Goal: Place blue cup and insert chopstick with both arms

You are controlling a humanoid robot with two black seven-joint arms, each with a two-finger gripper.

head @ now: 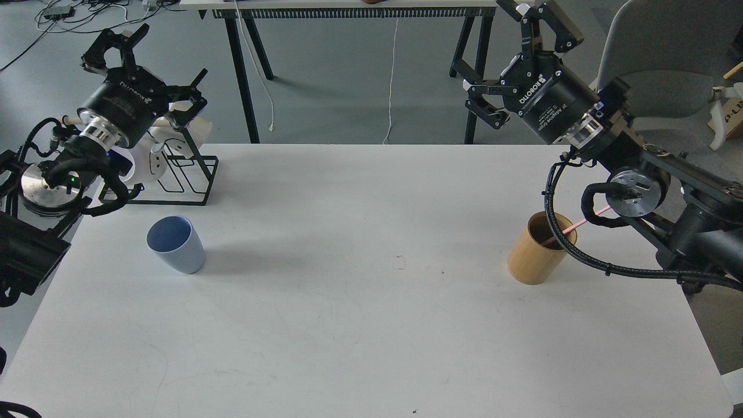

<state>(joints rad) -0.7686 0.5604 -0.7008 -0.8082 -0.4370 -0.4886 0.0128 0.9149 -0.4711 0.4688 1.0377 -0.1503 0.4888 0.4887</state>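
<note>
White table fills most of the head view. The blue cup stands upright on the left part of the table, open top up, nothing inside it, just in front of a black wire rack that sits at the table's back left corner with white mugs hanging on it. The chopstick is over on the right side, leaning tilted in a tan wooden holder, its pink end sticking out over the rim toward the right arm's cable; most of its length is hidden inside the holder or behind the cable. Cup and holder are well apart, on opposite sides of the table. Left gripper is raised above the rack, beyond the table's back left corner, fingers spread wide, holding nothing. Right gripper is raised above the back right edge of the table, fingers also spread wide apart, empty. Neither gripper touches cup or chopstick. A grey chair stands behind the right arm, and another table's black legs show on the floor beyond.
</note>
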